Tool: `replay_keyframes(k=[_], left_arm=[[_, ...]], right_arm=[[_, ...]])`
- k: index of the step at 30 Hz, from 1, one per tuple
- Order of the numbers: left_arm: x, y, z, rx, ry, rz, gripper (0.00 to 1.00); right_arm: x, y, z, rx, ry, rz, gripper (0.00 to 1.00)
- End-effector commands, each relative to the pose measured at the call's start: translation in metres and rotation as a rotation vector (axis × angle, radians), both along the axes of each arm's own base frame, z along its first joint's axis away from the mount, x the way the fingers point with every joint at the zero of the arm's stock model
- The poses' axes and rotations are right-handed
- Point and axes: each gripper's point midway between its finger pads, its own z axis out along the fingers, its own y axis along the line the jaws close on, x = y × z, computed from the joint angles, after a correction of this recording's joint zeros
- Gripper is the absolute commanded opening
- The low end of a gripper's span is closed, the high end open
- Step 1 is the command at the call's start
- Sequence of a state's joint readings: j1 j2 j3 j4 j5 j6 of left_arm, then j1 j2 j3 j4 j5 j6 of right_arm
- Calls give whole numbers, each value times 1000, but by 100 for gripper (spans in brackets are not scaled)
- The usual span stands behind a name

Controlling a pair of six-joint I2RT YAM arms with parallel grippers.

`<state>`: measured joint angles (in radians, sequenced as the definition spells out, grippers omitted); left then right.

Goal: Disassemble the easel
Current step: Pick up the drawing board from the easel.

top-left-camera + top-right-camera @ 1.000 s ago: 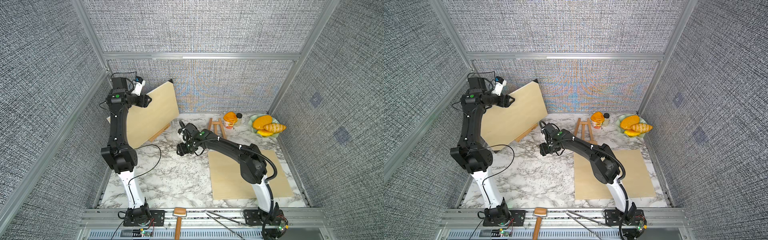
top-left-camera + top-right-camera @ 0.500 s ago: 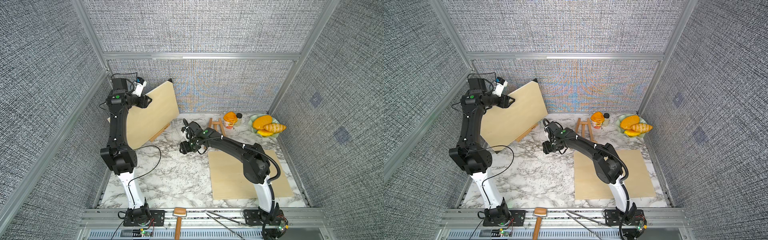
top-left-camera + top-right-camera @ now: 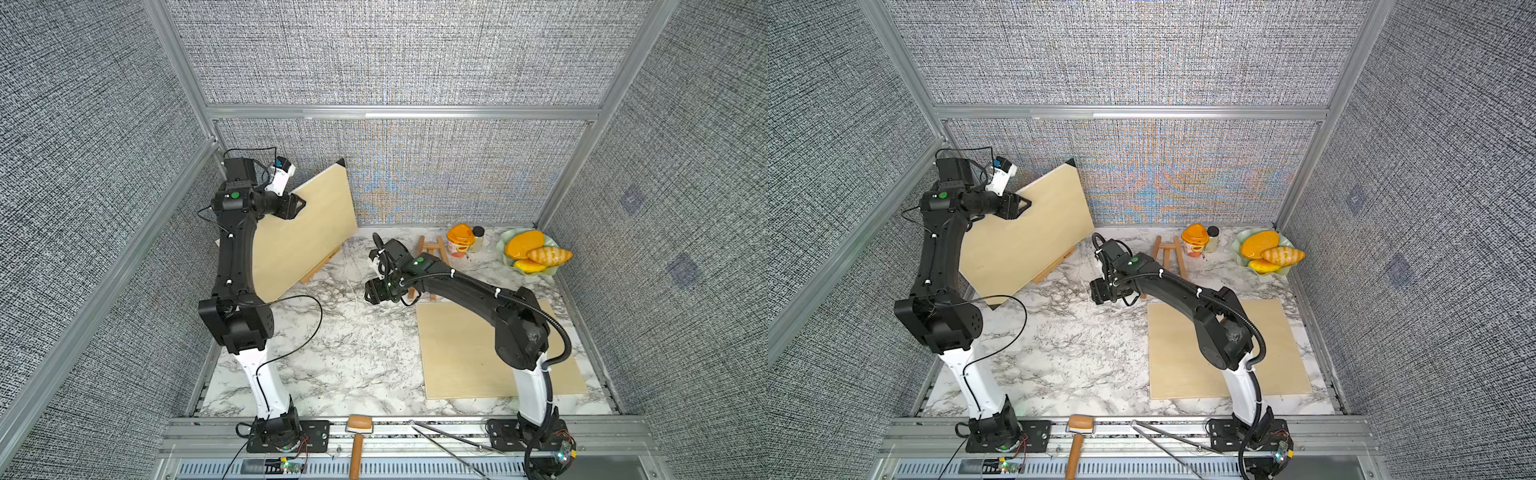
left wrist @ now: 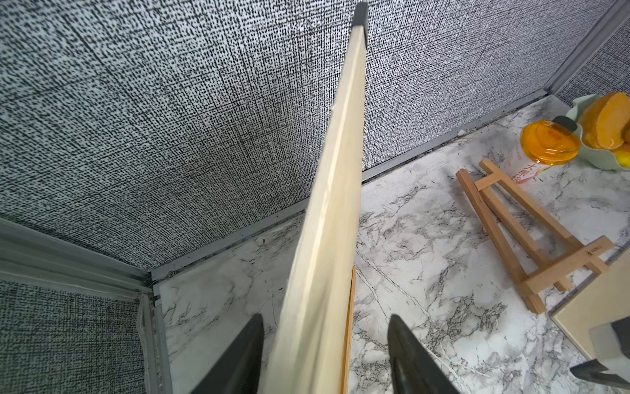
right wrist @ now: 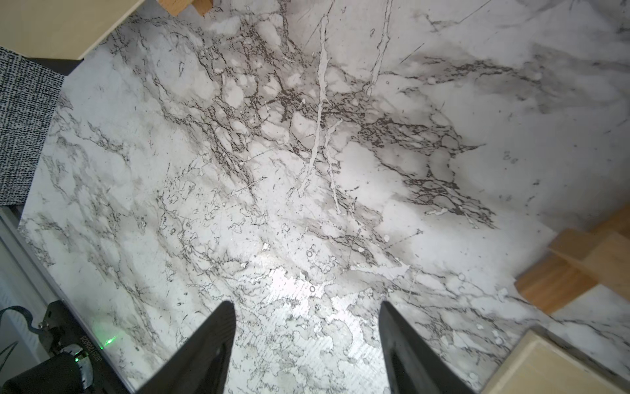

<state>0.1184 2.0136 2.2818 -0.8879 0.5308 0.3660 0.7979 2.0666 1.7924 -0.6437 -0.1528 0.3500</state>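
Taking the big board (image 3: 309, 237) off the easel (image 3: 322, 264) looks like the step in hand. The board leans at the back left of the bench (image 3: 332, 357), and its low long edge sits on the easel. Only a strip of the easel shows under it.

The left end effector (image 4: 327, 317) is at the board's top edge, near the middle of that edge. Its two fingers (image 4: 242, 354) stand one on each side of the thin edge. There is a gap on each side, so it is open and not yet pinching.

To do this well, I think it should shut softly on the edge first. Then it should lift up along the lean, so the low edge comes free. A pull to the side could tip the easel. The hold is near the middle of the board's length, but the board may still swing. Slow is best.

The board's long way runs on a slant from the left wall toward the back wall (image 3: 415, 166). Its face tips up and looks toward the middle of the bench. The top corner with the black cap (image 4: 360, 15) points up by the back wall.

The right end effector (image 5: 306, 303) hangs over bare bench, jaws apart, holding nothing.
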Motion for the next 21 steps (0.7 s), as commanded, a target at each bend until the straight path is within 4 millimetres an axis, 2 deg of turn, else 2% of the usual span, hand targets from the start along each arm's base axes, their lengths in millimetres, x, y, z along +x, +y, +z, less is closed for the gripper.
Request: replay_keyframes(k=[1, 2, 6, 9, 13, 17, 21], left_arm=[[-2, -5, 10, 14, -32, -7, 0], [-8, -8, 22, 24, -58, -8, 0], [-13, -14, 22, 35, -58, -19, 0], [-18, -22, 24, 22, -55, -38, 0], [-22, -25, 23, 20, -48, -42, 0], [-22, -23, 26, 32, -59, -31, 0], [-23, -27, 33, 20, -81, -49, 0]], right_arm=[[2, -5, 2, -16, -15, -4, 69], [2, -6, 3, -16, -18, -6, 70], [9, -13, 9, -22, -39, -13, 70], [28, -24, 28, -2, -76, -44, 69], [77, -42, 69, 97, -166, -121, 70], [133, -51, 121, 327, -285, -164, 70], [177, -41, 165, 522, -459, -91, 71]])
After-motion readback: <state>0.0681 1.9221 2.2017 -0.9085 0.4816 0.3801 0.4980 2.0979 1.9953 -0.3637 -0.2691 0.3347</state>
